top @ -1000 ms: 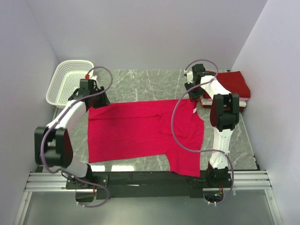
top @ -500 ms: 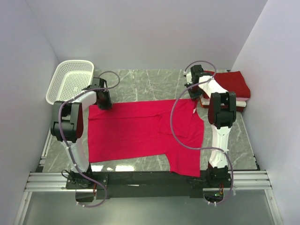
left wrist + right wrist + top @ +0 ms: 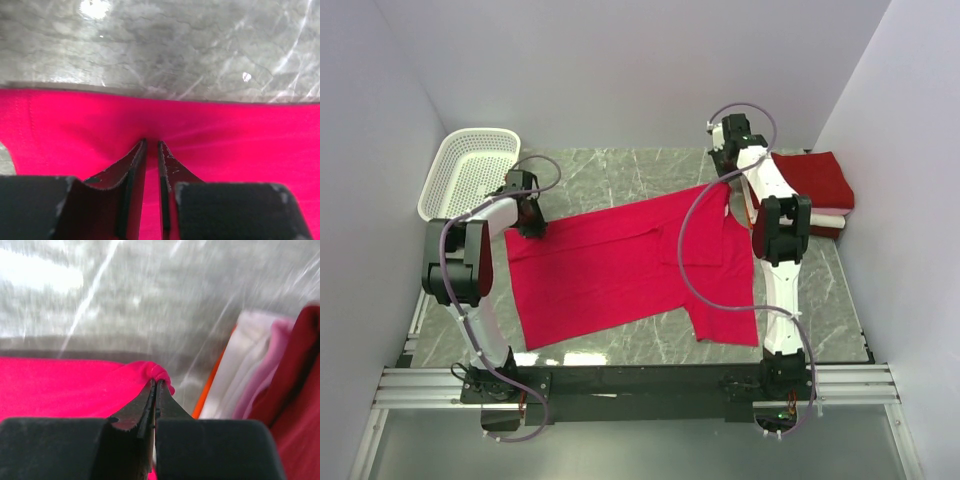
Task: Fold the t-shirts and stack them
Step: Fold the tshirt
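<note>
A bright pinkish-red t-shirt lies spread and slanted across the marble table. My left gripper is shut on its far left edge; in the left wrist view the jaws pinch puckered cloth. My right gripper is shut on the shirt's far right corner, a bunched tip just off the fingertips. A folded darker crimson shirt lies on a folded white one at the far right.
A white lattice basket stands at the far left corner, just behind my left gripper. The folded stack is close on the right of my right gripper, with white and pink layers. Walls close in on three sides.
My right gripper has moved toward the far wall with the shirt's corner, dragging the right end back so the shirt lies slanted. The hem has left the table's near edge. My left gripper has moved down to the shirt.
</note>
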`<state>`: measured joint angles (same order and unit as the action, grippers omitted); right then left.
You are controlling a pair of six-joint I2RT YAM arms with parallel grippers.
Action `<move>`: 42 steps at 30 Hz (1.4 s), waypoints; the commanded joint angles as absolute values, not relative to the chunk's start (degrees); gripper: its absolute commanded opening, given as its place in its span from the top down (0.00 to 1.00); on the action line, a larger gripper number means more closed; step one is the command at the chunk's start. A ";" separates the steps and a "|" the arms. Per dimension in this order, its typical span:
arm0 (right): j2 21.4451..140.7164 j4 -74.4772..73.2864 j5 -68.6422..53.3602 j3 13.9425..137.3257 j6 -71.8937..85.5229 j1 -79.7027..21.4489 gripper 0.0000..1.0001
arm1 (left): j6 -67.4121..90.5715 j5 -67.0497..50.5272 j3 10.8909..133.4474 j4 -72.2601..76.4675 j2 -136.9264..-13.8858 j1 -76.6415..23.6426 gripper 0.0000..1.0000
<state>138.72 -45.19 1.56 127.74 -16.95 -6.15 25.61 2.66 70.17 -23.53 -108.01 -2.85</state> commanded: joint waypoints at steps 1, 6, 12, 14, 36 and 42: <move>140.71 -41.23 6.85 132.44 -18.19 -6.85 1.00 | 28.03 5.01 69.26 -22.68 -105.65 -2.37 0.78; 144.22 -33.25 11.07 139.21 -18.89 -8.08 1.00 | 29.79 5.54 69.52 -20.66 -105.21 -2.37 0.78; 137.92 -30.32 8.89 138.62 -21.97 -10.01 0.39 | 25.33 1.41 68.65 -13.55 -89.07 -3.60 0.52; 129.00 -30.85 4.59 131.60 -23.46 -10.46 0.32 | 23.21 1.49 68.82 -14.15 -79.48 -5.26 0.38; 51.60 -48.35 -40.17 44.57 -62.17 -10.90 0.26 | 78.16 -0.18 43.51 -57.62 -45.77 -33.90 0.33; 50.36 -44.03 -39.46 42.63 -57.57 -9.67 0.27 | 100.95 12.30 46.41 -72.24 -57.02 -52.20 0.32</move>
<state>51.11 -49.71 -39.90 42.00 -61.71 -10.70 83.46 3.75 44.56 -60.58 -52.56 -48.07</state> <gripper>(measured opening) 0.736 0.678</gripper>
